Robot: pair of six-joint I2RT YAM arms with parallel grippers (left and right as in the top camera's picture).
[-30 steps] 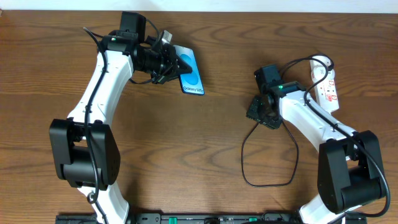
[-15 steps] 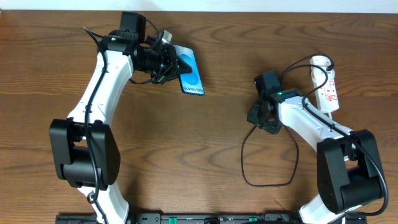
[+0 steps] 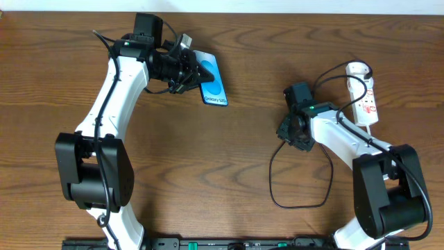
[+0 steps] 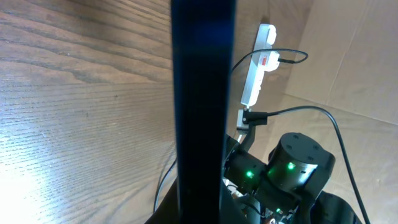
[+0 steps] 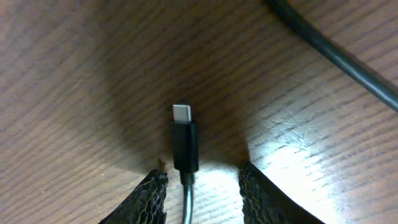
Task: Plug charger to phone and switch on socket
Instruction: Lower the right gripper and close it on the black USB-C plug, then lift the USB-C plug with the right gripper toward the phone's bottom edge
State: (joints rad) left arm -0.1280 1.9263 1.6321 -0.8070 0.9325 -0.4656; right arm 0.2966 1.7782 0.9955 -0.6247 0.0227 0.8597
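Left gripper (image 3: 197, 75): its fingers are clamped on the left edge of the phone (image 3: 216, 83), just left of the middle of the table (image 3: 229, 173), toward the far side.
Phone: it is held with its cyan screen turned up to the overhead camera; in the left wrist view only its dark edge (image 4: 202, 93) is seen, as an upright band. It is raised off the wood.
Right gripper (image 3: 292, 129): it is lowered over the table, right of centre, well apart from the phone.
Right fingers (image 5: 150, 198): they are held apart, one on each side of the cable, with bare wood seen between each pad and the cable; nothing is gripped.
Charger (image 3: 300, 182): its small plug tip (image 5: 184, 140) is laid flat on the wood just ahead of the right fingers. The black cable is looped toward the near edge of the table and led back up to the white adapter (image 3: 359, 69).
Socket (image 3: 365, 97): it is laid at the far right, beside the right arm, with the adapter at its far end.
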